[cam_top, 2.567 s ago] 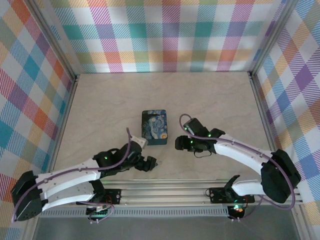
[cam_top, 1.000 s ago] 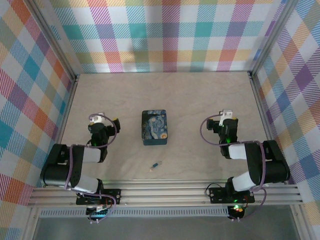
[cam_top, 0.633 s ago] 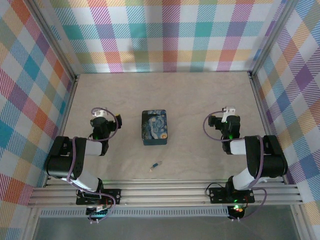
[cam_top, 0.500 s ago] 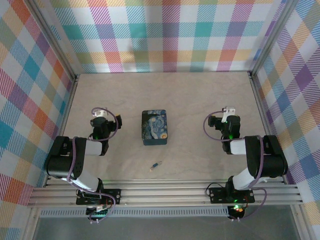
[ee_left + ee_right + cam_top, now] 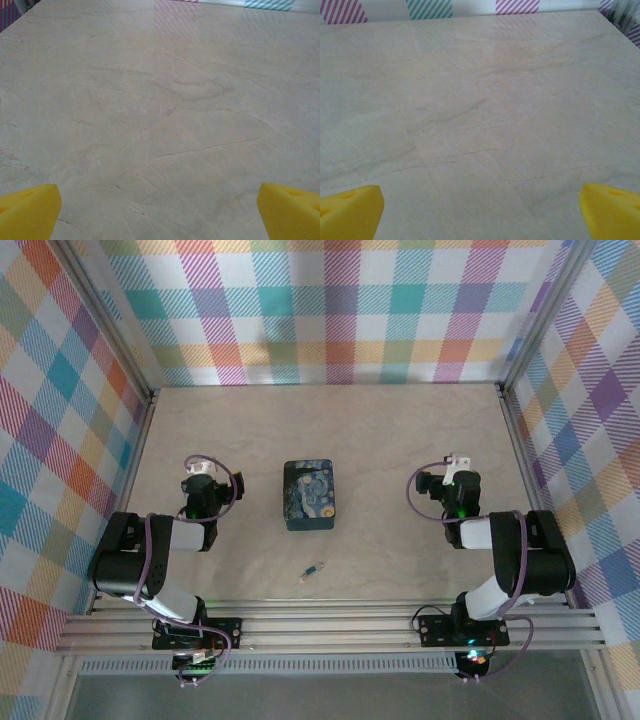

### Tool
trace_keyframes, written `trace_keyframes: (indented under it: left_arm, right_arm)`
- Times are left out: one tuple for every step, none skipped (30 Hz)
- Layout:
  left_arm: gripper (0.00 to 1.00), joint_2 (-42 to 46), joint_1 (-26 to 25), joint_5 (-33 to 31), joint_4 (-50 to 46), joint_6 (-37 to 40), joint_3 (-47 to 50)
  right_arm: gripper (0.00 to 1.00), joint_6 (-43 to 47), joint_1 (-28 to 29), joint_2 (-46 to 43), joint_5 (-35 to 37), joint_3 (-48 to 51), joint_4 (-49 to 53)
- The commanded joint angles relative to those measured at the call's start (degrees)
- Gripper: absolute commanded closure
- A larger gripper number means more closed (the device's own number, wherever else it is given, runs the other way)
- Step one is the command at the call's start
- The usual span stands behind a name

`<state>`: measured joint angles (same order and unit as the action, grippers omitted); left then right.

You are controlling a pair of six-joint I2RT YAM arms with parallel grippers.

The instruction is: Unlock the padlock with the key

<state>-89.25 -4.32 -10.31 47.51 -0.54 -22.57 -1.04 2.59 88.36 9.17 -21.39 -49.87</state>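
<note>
Dark-blue with yellow swirls, the tin box lies flat on the pale bench (image 5: pixel 400 430), between the two end effectors and well apart from each. The left end effector (image 5: pixel 203 480) and the right end effector (image 5: pixel 455 480) both hold their yellow fingertips (image 5: pixel 27 212) wide apart over bare bench, gripping nothing. The key (image 5: pixel 314 571) lies closer to the arm bases than either end effector, together with the small padlock.

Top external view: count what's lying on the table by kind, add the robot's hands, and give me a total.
tin box: 1
padlock: 1
key: 1
robot hands: 2, the left hand and the right hand, both open
Total: 5
</note>
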Motion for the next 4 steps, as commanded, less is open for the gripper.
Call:
trace_keyframes:
  left_arm:
    - [0.00, -0.3, -0.1, 0.1, 0.0, 0.8, -0.8]
    - [0.00, -0.3, -0.1, 0.1, 0.0, 0.8, -0.8]
    - [0.00, -0.3, -0.1, 0.1, 0.0, 0.9, -0.9]
    - [0.00, -0.3, -0.1, 0.1, 0.0, 0.8, -0.8]
  right_arm:
    - [0.00, -0.7, -0.3, -0.2, -1.0, -1.1, -0.1]
    - [0.00, -0.6, -0.2, -0.3, -1.1, -1.0, -0.2]
    - [0.00, -0.7, -0.2, -0.2, -1.0, -1.0, -0.3]
    - [0.00, -0.6, -0.2, -0.2, -1.1, -1.0, -0.3]
